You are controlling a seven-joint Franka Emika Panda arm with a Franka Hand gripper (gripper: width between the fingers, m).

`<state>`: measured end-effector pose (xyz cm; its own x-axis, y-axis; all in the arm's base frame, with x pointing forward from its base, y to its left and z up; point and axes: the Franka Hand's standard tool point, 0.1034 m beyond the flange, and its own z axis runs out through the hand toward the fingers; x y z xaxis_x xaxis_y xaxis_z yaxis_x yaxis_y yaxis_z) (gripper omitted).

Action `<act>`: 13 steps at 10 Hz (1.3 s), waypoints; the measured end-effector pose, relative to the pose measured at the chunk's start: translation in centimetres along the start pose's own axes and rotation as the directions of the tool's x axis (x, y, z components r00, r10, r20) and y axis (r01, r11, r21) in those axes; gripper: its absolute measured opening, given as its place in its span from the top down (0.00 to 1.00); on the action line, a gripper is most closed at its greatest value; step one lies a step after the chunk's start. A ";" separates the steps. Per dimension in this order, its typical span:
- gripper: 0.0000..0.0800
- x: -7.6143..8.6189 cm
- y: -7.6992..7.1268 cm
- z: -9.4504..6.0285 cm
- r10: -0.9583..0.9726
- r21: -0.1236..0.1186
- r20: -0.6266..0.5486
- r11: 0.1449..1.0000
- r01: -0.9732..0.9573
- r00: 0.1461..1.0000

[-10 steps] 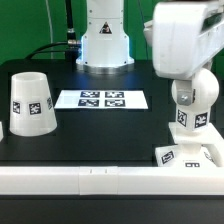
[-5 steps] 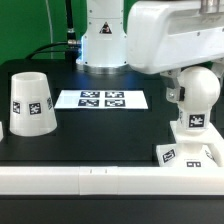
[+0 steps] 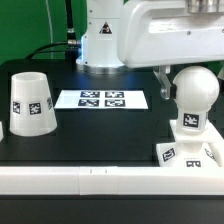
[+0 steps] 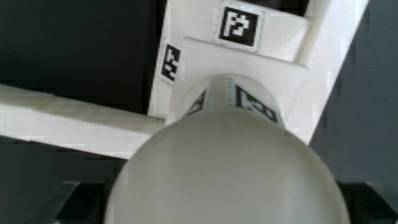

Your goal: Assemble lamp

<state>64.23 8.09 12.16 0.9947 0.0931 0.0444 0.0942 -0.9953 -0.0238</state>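
Note:
The ball bulb (image 3: pixel 193 92) stands upright with its marked neck (image 3: pixel 190 122) in the low square base (image 3: pixel 190 154) at the exterior view's right. My gripper (image 3: pixel 188 84) reaches down from above and is shut on the ball; one dark finger (image 3: pixel 160 84) shows beside it. In the wrist view the bulb (image 4: pixel 222 165) fills the space between my gripper's (image 4: pixel 217 205) dark fingers (image 4: pixel 68 200), with the base (image 4: pixel 285 45) and its markers beyond it. The tapered shade (image 3: pixel 30 100) stands apart at the exterior view's left.
The marker board (image 3: pixel 100 99) lies flat mid-table, in front of the arm's white pedestal (image 3: pixel 103 45). A white rail (image 3: pixel 80 180) runs along the table's front edge and also shows in the wrist view (image 4: pixel 63 115). A white thing (image 3: pixel 2 128) is cut off at the left edge.
The wrist has turned and the arm's body has swung toward the exterior view's left. The bulb has turned in place, and its neck marker has shifted round.

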 end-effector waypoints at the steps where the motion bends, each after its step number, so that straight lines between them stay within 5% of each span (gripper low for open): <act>1: 0.28 0.0 0.1 0.0 0.054 -0.001 0.000 0.999 -0.054 0.999; 5: 0.28 -0.3 0.1 0.2 0.398 0.008 0.009 0.917 -0.398 0.917; 9: 0.28 -1.1 -0.8 0.9 0.768 -0.007 0.067 0.639 -0.769 0.637; 13: 0.28 -1.1 -0.9 1.0 0.923 -0.014 0.104 0.373 -0.928 0.369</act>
<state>63.05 8.96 11.16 0.4586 -0.8819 -0.1094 -0.8884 -0.4576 -0.0363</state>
